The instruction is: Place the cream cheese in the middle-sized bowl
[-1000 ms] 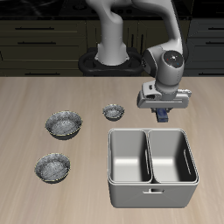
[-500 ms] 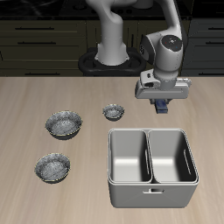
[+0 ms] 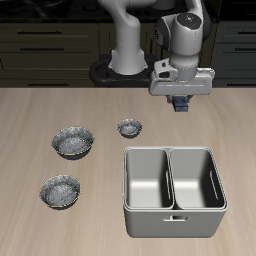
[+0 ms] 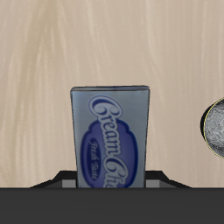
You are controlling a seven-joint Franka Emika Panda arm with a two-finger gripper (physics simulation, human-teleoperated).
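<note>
Nearest the table's front edge sits a round grey speckled metal bowl, the middle-sized bowl (image 3: 60, 190), beside a grey metal two-compartment bin (image 3: 173, 190). Farther back lies the slightly wider speckled bowl (image 3: 73, 142), then the tiny speckled bowl (image 3: 129, 127). Farthest back, above the wooden table (image 3: 40, 110), the gripper (image 3: 181, 104) hangs with its fingers closed on the small dark blue rectangular cream cheese box (image 4: 109, 138), held clear of the tabletop and well apart from the middle-sized bowl.
</note>
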